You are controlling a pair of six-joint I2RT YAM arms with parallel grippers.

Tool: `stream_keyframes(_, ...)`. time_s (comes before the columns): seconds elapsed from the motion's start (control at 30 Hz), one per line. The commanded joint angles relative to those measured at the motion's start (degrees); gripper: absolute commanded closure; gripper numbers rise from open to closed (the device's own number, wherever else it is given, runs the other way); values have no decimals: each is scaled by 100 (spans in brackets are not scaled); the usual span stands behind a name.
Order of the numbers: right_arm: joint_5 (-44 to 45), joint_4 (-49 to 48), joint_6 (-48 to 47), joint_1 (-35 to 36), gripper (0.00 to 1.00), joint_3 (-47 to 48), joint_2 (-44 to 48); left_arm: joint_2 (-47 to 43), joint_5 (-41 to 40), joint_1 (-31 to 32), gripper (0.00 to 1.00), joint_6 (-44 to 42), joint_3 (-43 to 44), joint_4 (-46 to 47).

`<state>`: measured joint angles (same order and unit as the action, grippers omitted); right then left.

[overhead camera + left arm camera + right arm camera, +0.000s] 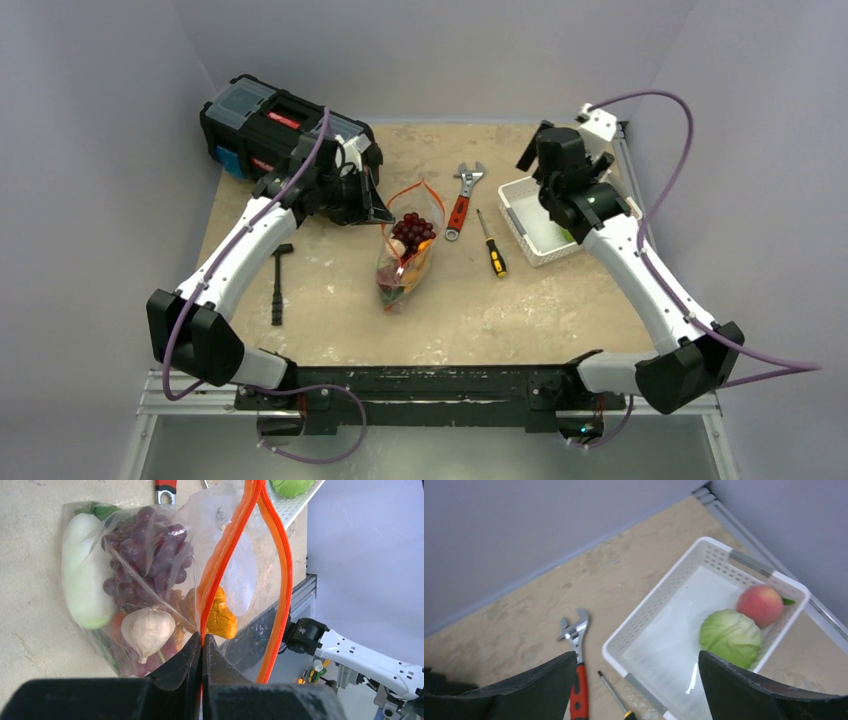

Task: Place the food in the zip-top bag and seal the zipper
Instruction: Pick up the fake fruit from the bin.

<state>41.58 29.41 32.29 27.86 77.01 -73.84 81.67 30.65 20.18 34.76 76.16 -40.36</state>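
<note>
In the middle of the desk (560,300) lies the zip-top bag (404,262), its mouth turned toward the far side and standing open, the two sides of the orange zipper (226,552) bowed apart. The left gripper (202,639) is clamped on the zipper, its fingers pressed together on one side of the strip where it meets the bag's edge. Through the clear plastic the left wrist view shows the dark purple grape bunch (150,555), the white-green radish (84,585) beside it, a pale garlic-like bulb (148,627) below the grapes and an orange piece (220,618) near the zipper.

The right gripper (638,655) hangs above the white slotted basket (651,612) at the desk's right side, its fingers spread wide and holding nothing. At the basket's near side sit the round green cabbage (730,636) and the pink-red fruit (760,605), touching each other.

Between bag and basket lie the red-handled wrench (461,203) and the yellow-black screwdriver (491,246), side by side. A black toolbox (272,122) stands at the far left corner, and a black hammer-shaped tool (278,285) lies by the left arm.
</note>
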Motion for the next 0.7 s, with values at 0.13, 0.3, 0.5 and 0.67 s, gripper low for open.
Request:
stream_keyframes(0.13,433,476,832,-1467,4,19,-528,-81,109,64,100,-83,180,135)
stream_keyframes(0.3,101,467,1060,-2222,4,-1,-1052,-71,122,99,100,-83,180,135)
stream_keyframes(0.5,20,711,1158,-2851,6,414,-1824,-62,209,108,100,-47,180,162)
stream_keyframes(0.67,-184,809,1302,-3227,7,621,-2274,-63,296,108,100,-14,180,186)
